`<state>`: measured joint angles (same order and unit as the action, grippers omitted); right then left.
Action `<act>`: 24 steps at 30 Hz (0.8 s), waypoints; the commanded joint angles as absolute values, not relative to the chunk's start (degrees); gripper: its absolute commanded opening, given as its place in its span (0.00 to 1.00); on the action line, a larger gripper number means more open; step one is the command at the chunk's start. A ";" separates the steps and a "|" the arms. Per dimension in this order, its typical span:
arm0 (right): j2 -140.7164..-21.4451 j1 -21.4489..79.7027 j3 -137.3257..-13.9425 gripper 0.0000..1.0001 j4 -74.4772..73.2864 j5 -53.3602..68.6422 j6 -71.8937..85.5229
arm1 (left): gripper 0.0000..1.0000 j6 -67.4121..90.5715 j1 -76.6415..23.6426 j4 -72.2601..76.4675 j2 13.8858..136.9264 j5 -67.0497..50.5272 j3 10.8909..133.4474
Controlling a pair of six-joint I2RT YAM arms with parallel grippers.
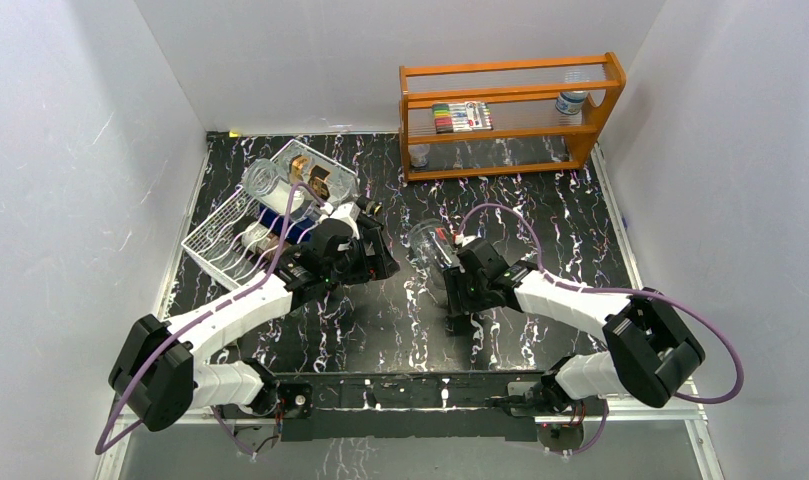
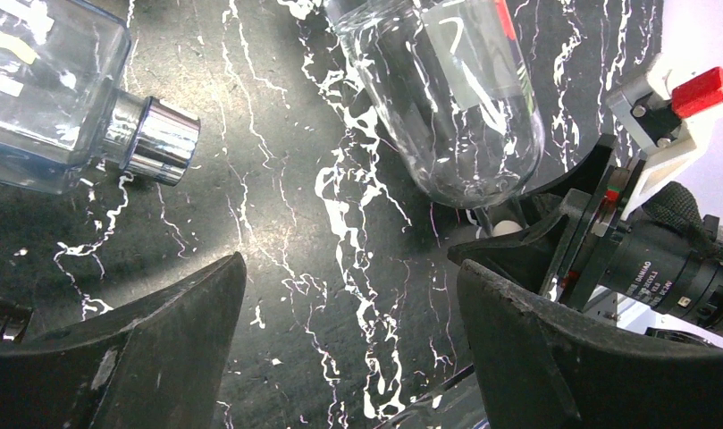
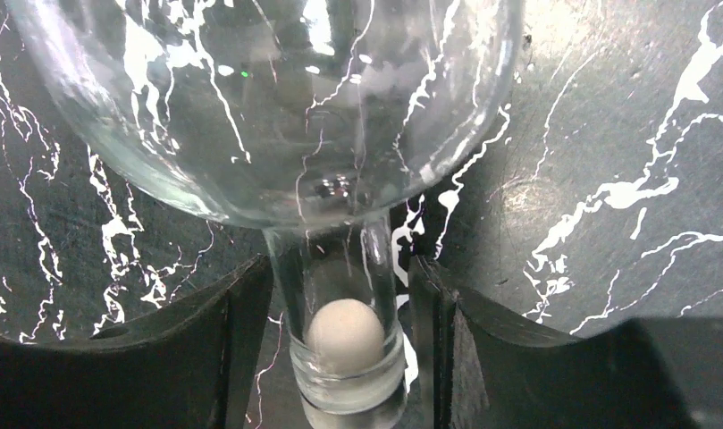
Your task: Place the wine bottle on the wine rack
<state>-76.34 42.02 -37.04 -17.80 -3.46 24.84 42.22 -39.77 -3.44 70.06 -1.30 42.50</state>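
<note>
- Black, white-veined table (image 1: 540, 200); white walls (image 1: 280, 60) (three sides).
- Right gripper (image 3: 340, 295) has its open jaws around the wine bottle's neck.
- Left gripper (image 2: 348, 304): jaws apart, empty.

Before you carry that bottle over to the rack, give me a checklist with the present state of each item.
1. Right gripper on the neck of the clear wine bottle: ok, one finger sits on each side of the neck.
2. Bottle lifted off the table: cannot tell.
3. Left gripper open and empty: ok.
4. Way to the white wire rack: not ok, the left arm lies between the bottle and the rack.
5. Free place on the rack: cannot tell; a square glass bottle and a blue bottle lie on it.
</note>
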 commanded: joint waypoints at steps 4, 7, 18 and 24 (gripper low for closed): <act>-78.96 41.87 -39.65 0.68 -11.23 -7.18 21.85 | 0.87 41.36 -39.90 -4.80 68.21 0.02 45.20; -80.02 41.86 -37.88 0.66 -7.49 -8.04 23.25 | 0.87 41.83 -39.90 -4.81 67.89 -0.92 45.53; -82.03 41.88 -36.44 0.66 -3.78 -12.28 22.64 | 0.88 41.43 -39.88 -6.41 66.21 0.25 45.49; -81.70 41.91 -34.43 0.59 -1.63 -12.98 22.42 | 0.88 41.62 -39.90 -6.47 65.45 0.50 44.78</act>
